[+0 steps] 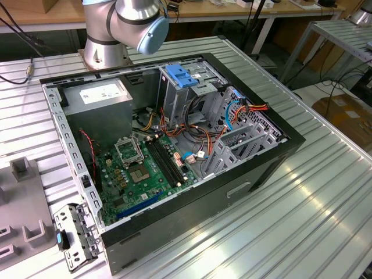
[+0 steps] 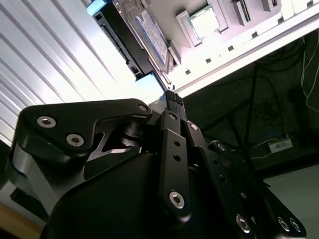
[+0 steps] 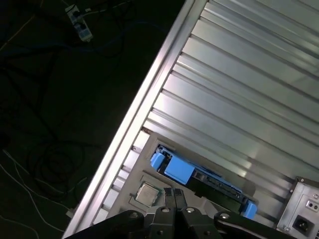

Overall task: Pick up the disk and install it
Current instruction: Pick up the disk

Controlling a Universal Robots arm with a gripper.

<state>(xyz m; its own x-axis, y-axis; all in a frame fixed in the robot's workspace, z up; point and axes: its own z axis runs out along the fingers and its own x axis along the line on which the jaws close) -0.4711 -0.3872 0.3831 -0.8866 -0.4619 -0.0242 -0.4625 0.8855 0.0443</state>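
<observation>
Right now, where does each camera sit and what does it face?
Exterior view: off the arm, above, facing down at the open case on the table; arm shows.
First wrist view: on the arm, facing down at the disk; shut gripper shows.
Second wrist view: on the arm, facing the disk along the gripper.
Both wrist views share gripper and disk.

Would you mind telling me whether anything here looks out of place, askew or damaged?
Nothing looks damaged or spilled. The disk lies flat near the edge of the table, outside the open computer case, with the shut gripper close by it. A grey bracket lies loose on the table beside the case.
</observation>
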